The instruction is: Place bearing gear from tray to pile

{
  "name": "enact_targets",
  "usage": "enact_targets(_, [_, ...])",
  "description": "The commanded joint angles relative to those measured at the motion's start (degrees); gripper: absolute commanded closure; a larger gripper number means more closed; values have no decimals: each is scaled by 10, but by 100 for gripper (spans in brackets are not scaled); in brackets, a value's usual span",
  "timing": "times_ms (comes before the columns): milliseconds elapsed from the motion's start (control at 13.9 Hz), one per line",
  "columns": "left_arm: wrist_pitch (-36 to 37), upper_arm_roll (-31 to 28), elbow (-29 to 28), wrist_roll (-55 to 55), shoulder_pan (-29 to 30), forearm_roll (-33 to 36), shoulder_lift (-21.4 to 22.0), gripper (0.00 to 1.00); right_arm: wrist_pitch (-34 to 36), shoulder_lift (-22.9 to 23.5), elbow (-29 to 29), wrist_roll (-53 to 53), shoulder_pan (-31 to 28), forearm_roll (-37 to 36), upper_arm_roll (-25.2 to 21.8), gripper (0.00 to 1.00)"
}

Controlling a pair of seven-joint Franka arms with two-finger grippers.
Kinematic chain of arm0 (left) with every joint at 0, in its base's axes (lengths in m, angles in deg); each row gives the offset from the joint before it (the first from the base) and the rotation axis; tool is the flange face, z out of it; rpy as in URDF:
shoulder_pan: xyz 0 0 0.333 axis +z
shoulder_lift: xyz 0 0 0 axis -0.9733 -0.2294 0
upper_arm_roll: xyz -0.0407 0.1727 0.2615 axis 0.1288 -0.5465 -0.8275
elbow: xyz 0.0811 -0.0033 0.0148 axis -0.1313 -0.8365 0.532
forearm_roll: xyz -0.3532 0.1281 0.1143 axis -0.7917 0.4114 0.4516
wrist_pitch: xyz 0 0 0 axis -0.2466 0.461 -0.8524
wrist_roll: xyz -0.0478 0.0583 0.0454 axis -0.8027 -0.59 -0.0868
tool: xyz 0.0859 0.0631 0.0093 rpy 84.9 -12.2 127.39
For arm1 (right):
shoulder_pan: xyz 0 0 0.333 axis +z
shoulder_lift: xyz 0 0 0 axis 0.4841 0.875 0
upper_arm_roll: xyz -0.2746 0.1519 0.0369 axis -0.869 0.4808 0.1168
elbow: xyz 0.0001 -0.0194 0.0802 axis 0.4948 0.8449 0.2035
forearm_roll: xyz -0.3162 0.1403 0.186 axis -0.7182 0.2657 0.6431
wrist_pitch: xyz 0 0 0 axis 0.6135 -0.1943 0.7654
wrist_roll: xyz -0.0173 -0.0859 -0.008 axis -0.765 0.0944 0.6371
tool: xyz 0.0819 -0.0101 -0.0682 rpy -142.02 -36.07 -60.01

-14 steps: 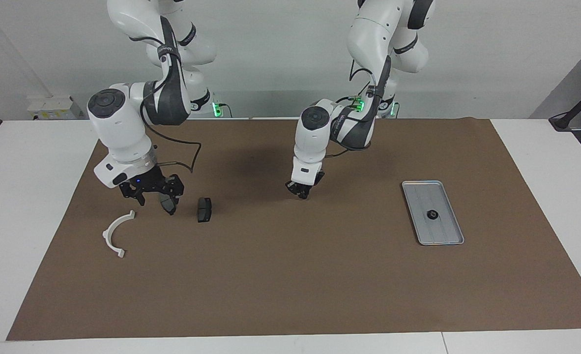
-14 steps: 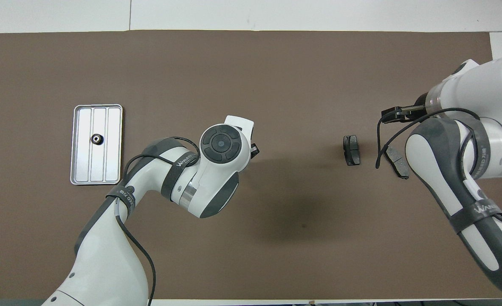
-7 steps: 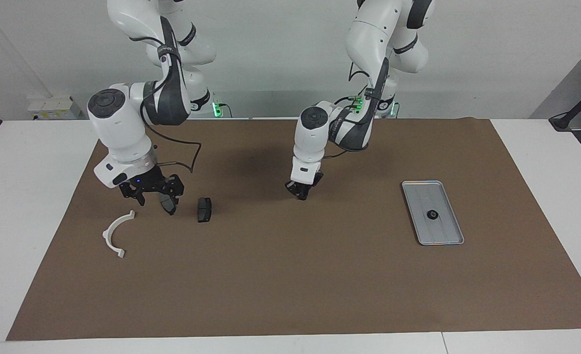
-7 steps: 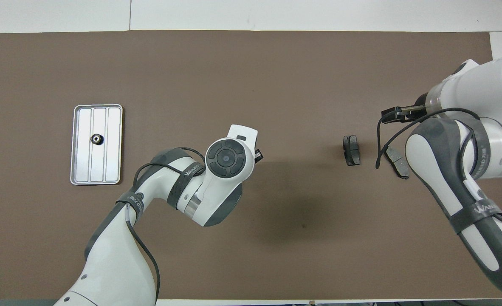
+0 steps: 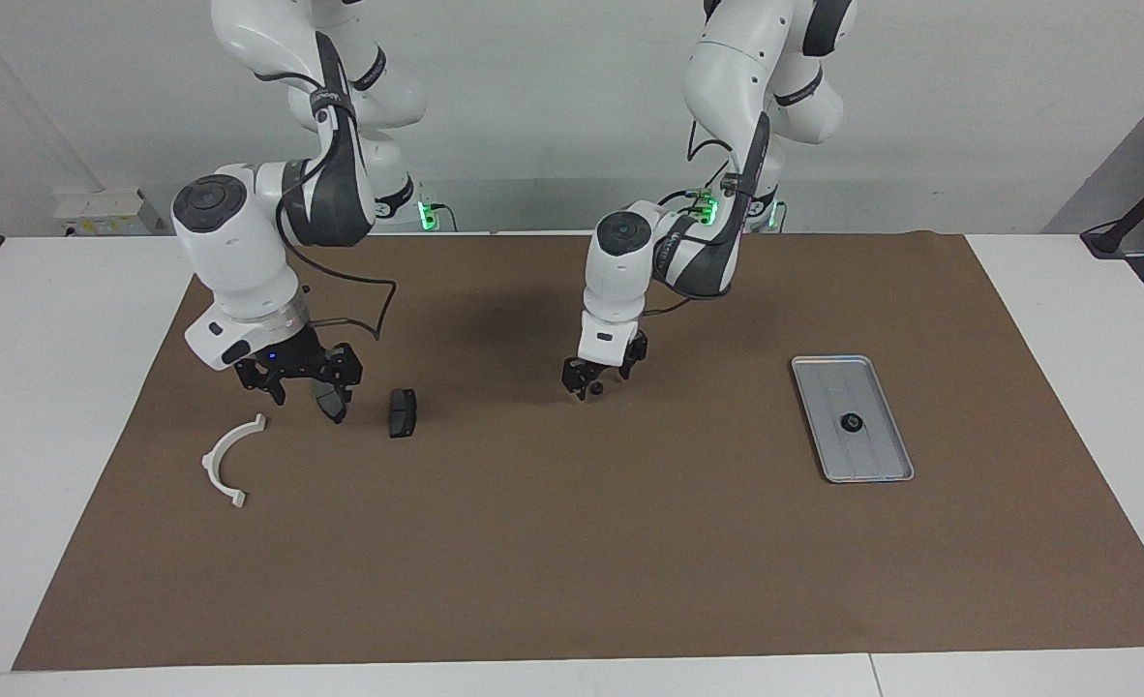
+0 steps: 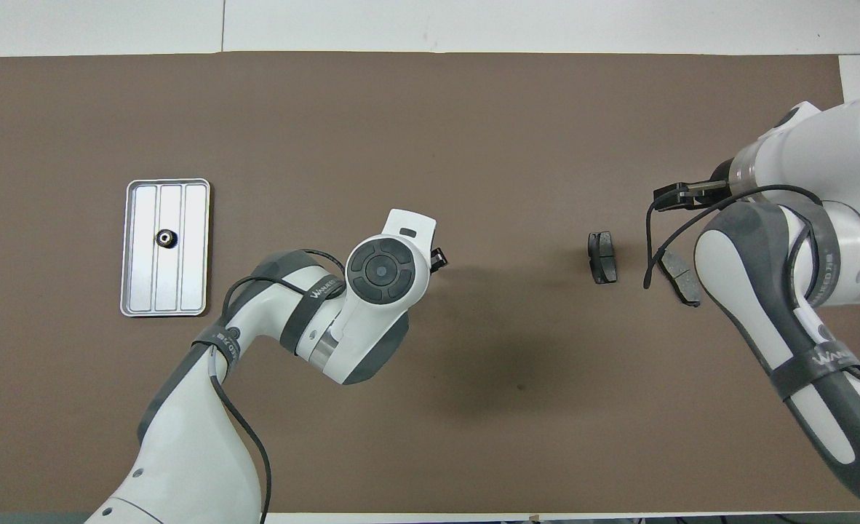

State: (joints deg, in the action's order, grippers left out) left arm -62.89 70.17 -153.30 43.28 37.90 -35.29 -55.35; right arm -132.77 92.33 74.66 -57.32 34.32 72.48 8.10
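A silver tray [image 5: 869, 455] [image 6: 190, 280] lies toward the left arm's end of the mat, with one small dark bearing gear [image 5: 851, 422] [image 6: 165, 238] on its ribbed floor. At mid-mat my left gripper [image 5: 595, 378] stands open and low, and a second small dark bearing gear [image 5: 595, 389] sits on the mat between its fingertips. The pile lies toward the right arm's end: a white curved bracket [image 5: 210, 463], one brake pad [image 5: 402, 412] [image 6: 603, 257] and another brake pad [image 5: 332, 400] [image 6: 681, 280]. My right gripper [image 5: 298, 387] hangs open high above the mat, near that second pad.
A brown mat [image 5: 572, 561] covers most of the white table. In the overhead view the left arm's wrist hides its gripper and the gear under it, and the right arm hides the bracket.
My left gripper has opened, leaving a small dark gear on the mat between its fingers. The right arm has not moved.
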Motion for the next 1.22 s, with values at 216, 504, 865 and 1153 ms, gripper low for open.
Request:
enact_targets(216, [180,-5,26,-277,169,5,116,0,0,-4,0,1,-9,16,1,0])
enact_targets(504, [220,-5,47,-416,268,2,134,0,-5,1,-8,0,-4,16,2,0])
enact_targets(865, [284,-8,99,-504,332,2,152,0,-4,1,-8,1,-4,16,2,0])
enact_targets(1153, [300,-8,96,-523,349,1,189,0,-12,1,-8,0,-1,16,2,0])
